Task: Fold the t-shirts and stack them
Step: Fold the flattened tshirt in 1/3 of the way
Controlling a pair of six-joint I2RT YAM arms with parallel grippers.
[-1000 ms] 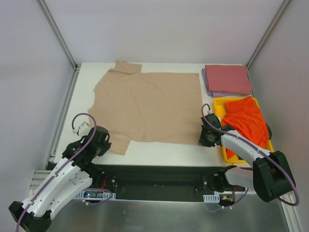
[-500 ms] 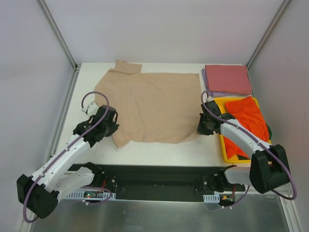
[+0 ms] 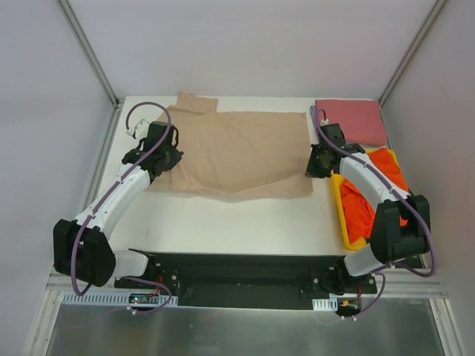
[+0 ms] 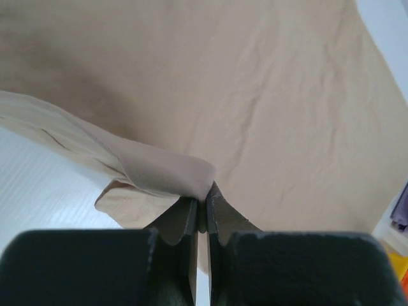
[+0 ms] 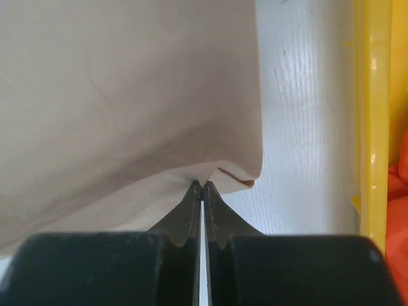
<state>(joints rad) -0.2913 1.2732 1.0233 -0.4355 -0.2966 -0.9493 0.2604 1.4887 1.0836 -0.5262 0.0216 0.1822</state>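
Observation:
The tan t-shirt lies spread on the white table, its near part lifted and doubled back. My left gripper is shut on the shirt's left near corner, and the left wrist view shows a fold of tan cloth pinched at the fingertips of the left gripper. My right gripper is shut on the right near corner, where the hem curls over the tips of the right gripper. A folded pink-red t-shirt rests at the far right. The orange-red t-shirt lies crumpled in the tray.
The yellow tray sits along the right side, and its rim is close to my right gripper. A lavender edge shows at the far right of the left wrist view. Metal frame posts stand at the table's far corners.
Both arms have reached away from their bases, carrying the tan shirt's near corners toward the far side. The near hem has come off the table and folded over.

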